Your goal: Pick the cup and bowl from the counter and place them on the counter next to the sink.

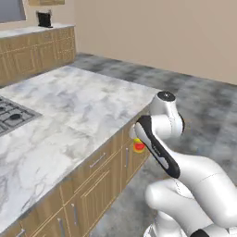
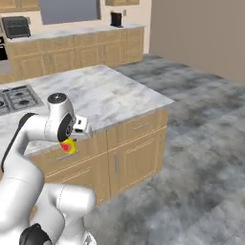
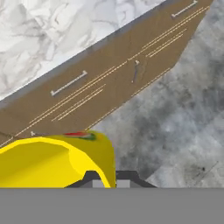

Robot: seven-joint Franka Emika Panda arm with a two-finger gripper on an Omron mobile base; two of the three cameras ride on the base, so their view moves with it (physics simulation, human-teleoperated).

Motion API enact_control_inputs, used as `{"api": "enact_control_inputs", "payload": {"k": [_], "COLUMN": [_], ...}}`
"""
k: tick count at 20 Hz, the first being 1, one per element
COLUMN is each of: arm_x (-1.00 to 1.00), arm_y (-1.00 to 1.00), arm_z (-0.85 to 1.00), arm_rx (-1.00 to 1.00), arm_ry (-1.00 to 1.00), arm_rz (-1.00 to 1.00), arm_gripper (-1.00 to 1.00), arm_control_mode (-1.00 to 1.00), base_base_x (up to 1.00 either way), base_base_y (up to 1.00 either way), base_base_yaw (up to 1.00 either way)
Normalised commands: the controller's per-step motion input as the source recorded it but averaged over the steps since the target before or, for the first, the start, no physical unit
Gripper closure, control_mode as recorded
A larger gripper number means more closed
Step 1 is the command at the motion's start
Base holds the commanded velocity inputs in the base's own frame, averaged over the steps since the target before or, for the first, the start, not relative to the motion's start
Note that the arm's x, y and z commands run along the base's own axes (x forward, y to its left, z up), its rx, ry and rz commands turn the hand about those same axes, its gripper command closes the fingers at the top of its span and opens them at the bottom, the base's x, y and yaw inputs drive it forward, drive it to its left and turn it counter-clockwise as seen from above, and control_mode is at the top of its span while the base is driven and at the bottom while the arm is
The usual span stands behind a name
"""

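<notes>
The claw [image 3: 105,177] is clamped tight on the rim of the yellow cup [image 3: 52,162], which hangs in the air off the tabletop's [image 1: 69,106] edge, in front of the wooden cabinets [image 2: 129,153]. The base views show the red patch on the cup's side and a gas stovetop [image 1: 11,115] further along the marble; the hand view looks down past the cup at drawer fronts and grey floor [image 3: 183,131].

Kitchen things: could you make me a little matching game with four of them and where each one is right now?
Things:
1. cup
2. stovetop
3. counter
4. gripper

Places or states:
A. set into the marble top
B. shut on the yellow thing
C. held in front of the cabinets, off the counter
D. white marble over wooden cabinets

Pairs: 1-C, 2-A, 3-D, 4-B
</notes>
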Motion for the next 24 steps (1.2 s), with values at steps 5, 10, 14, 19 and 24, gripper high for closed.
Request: {"api": "enact_control_inputs", "payload": {"k": [5,10,14,19,24], "arm_x": [0.0,0.0,0.0,0.0,0.0], "arm_y": [0.0,0.0,0.0,0.0,0.0], "arm_z": [0.0,0.0,0.0,0.0,0.0], "arm_rx": [0.0,0.0,0.0,0.0,0.0], "arm_ry": [0.0,0.0,0.0,0.0,0.0], "arm_rz": [0.0,0.0,0.0,0.0,0.0], "arm_gripper": [1.0,1.0,1.0,1.0,1.0], "arm_control_mode": [1.0,1.0,1.0,1.0,1.0], "base_base_x": [0.0,0.01,0.06,0.12,0.32], "base_base_y": [0.03,0.04,0.0,0.0,0.27], "base_base_yaw": [-1.0,-1.0,-0.98,-0.94,-0.78]}}
